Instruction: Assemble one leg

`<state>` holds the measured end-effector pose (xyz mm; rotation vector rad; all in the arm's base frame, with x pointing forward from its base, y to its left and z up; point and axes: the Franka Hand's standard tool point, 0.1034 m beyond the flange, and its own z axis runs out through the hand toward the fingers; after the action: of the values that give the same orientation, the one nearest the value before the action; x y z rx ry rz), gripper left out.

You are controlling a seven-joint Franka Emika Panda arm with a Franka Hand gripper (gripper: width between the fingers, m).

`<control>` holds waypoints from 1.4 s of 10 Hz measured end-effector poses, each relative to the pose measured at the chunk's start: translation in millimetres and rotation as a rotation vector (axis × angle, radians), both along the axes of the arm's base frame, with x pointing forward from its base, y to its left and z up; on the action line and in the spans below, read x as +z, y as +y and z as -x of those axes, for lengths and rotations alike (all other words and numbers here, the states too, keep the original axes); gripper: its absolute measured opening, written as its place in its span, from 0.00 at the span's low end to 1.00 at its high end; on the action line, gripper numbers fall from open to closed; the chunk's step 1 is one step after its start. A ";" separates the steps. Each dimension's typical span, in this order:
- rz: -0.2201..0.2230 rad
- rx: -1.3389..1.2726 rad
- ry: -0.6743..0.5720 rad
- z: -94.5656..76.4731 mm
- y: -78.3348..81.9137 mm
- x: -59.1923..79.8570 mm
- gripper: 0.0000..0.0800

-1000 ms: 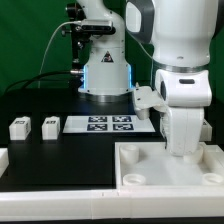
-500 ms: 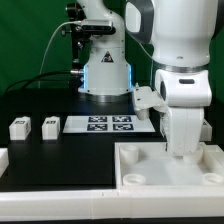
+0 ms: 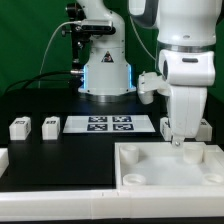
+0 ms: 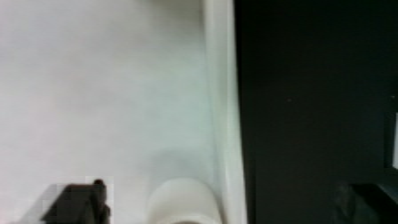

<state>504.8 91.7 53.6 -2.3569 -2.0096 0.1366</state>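
Observation:
Two legs, small white blocks with marker tags, stand on the black table at the exterior view's left: one [image 3: 19, 127] and one beside it [image 3: 50, 125]. My gripper [image 3: 178, 138] hangs just above the far right corner of the large white slab [image 3: 150, 172]. In the wrist view the gripper [image 4: 228, 204] is open, one dark finger [image 4: 75, 202] over the slab [image 4: 107, 100]. A rounded white part [image 4: 185, 202] sits between the fingers at the slab's edge, touching neither. I cannot tell what it is.
The marker board [image 3: 110, 124] lies on the table between the legs and the slab. Another white part [image 3: 3, 157] shows at the exterior view's left edge. The robot base [image 3: 105, 70] stands behind, with cables on its left.
The arm has risen from the slab's far right corner; the gripper now hangs higher above it. The legs and the slab have not moved.

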 end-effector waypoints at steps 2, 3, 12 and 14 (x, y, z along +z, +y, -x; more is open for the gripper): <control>0.013 -0.059 -0.022 11.2 -3.3 17.3 0.81; 0.017 -0.093 -0.030 17.5 -4.4 21.9 0.81; 0.039 -0.563 -0.058 27.5 1.6 30.3 0.81; 0.053 -0.930 -0.041 39.4 8.8 23.4 0.81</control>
<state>465.4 100.4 77.0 -3.0389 -0.7426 0.0992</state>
